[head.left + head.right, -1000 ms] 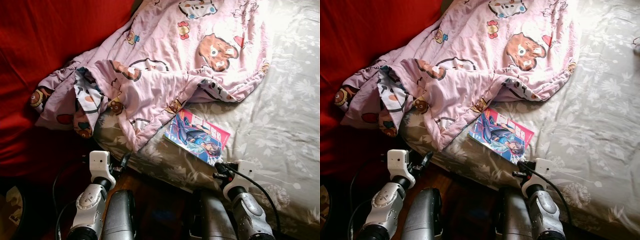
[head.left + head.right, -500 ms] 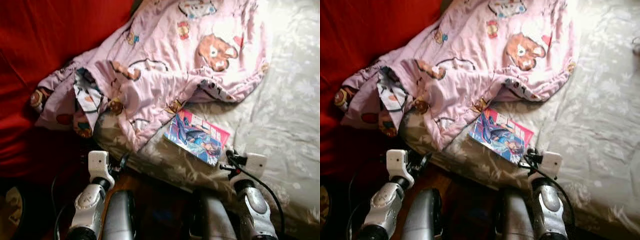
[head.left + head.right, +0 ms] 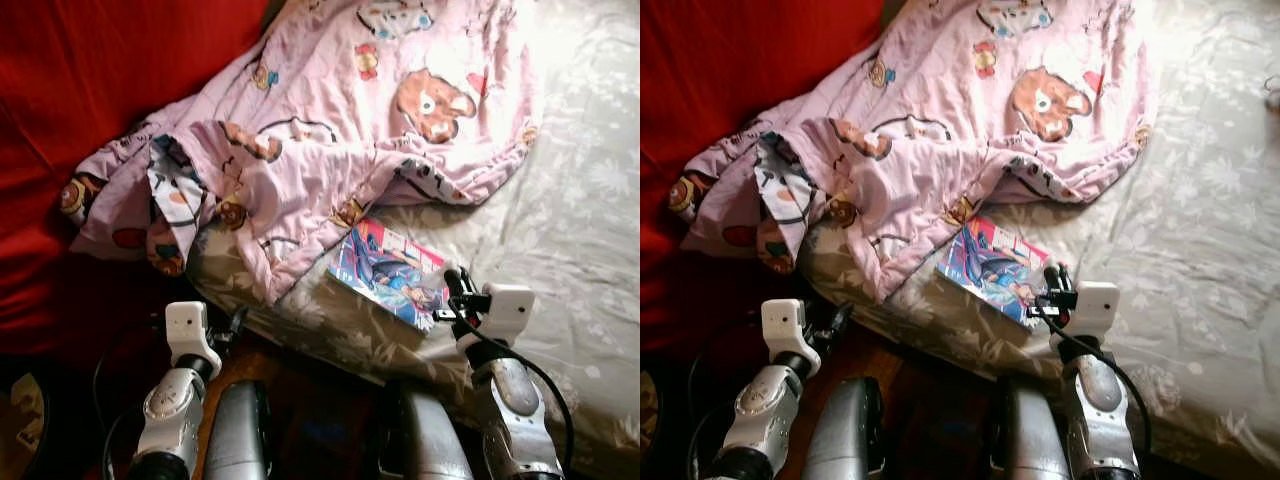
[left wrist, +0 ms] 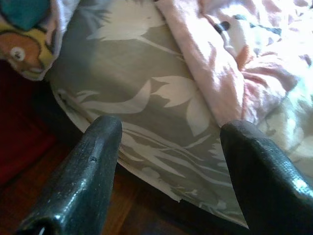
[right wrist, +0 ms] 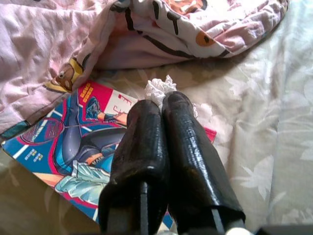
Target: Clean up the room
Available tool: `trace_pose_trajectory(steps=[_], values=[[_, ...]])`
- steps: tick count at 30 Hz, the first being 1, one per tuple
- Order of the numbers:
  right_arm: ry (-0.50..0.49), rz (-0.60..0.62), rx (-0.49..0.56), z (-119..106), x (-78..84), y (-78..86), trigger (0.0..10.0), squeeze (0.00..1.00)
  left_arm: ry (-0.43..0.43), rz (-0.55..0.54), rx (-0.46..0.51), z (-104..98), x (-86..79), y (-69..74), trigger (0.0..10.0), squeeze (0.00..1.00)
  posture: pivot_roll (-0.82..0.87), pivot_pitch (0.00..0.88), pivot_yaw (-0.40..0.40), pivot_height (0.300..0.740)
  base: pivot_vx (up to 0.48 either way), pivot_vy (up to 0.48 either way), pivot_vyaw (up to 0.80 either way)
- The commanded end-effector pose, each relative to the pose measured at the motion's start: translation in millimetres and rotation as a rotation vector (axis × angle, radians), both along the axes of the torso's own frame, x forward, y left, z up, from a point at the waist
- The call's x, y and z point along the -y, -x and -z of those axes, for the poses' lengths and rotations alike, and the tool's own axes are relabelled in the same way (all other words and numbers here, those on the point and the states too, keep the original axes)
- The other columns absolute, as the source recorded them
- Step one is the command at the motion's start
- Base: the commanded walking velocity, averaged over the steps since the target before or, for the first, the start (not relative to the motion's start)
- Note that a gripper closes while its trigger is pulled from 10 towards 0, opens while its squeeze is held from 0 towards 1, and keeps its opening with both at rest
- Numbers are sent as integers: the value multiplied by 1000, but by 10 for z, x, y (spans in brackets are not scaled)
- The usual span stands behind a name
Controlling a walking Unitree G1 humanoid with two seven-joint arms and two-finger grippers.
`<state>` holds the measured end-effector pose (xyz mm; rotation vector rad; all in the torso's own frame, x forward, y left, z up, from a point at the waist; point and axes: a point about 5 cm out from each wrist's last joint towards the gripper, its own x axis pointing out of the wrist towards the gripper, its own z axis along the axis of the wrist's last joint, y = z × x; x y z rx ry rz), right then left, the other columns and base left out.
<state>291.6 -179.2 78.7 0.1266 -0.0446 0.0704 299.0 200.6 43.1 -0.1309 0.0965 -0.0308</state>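
Two grippers at the bed's near edge, one shut over a comic book

Far left, a red cloth [image 3: 90,80] fills the side of the scene, dark in shadow lower down. The left gripper [image 4: 171,126] hangs low at the corner of the bed, above the dark wooden floor [image 3: 300,400]; its two black fingers stand wide apart with nothing between them but the hem of the grey flowered sheet [image 3: 570,220] beyond.

Next comes the pink blanket [image 3: 330,130], rumpled and printed with bears and other cartoon figures. It sprawls from the red cloth across the upper part of the bed, one fold turned back to show a white patterned lining.

Just below the blanket's lower hem lies the comic book [image 3: 390,272], flat on the sheet, set askew, its far corner close to the blanket. Its cover is glossy blue and pink, with a drawn figure in dark blue and a yellow patch of lettering near one corner.

The right gripper [image 5: 163,102] is over the book's right-hand end, fingers pressed tight together and pointing across the cover toward the blanket. A small white crumpled scrap [image 5: 159,88] shows right at the fingertips, held between them, clear of the cover.

To the right, the sheet runs on in bright light
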Motion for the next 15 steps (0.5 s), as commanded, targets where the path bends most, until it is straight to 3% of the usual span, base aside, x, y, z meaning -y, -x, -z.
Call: trace_pose_trajectory(steps=[1, 6, 9, 15], values=[[8, 21, -81, 187, 49, 72, 10000, 0, 16, -50, -71, 143, -82, 91, 10000, 0, 74, 266, -26, 599, 0, 0, 0], [14, 120, -201, 445, 217, 112, 10000, 0, 0, -50, -127, 231, -127, 135, 10000, 0, 80, 231, -17, 599, 0, 0, 0], [19, 114, -239, 502, 221, 115, 10000, 0, -7, -56, -157, 273, -163, 153, 10000, 0, 80, 210, -14, 599, 0, 0, 0], [4, 116, -193, 408, 227, -22, 10000, 0, -6, -74, -198, 304, -196, 131, 10000, 0, 73, 141, -11, 617, 0, 0, 0]])
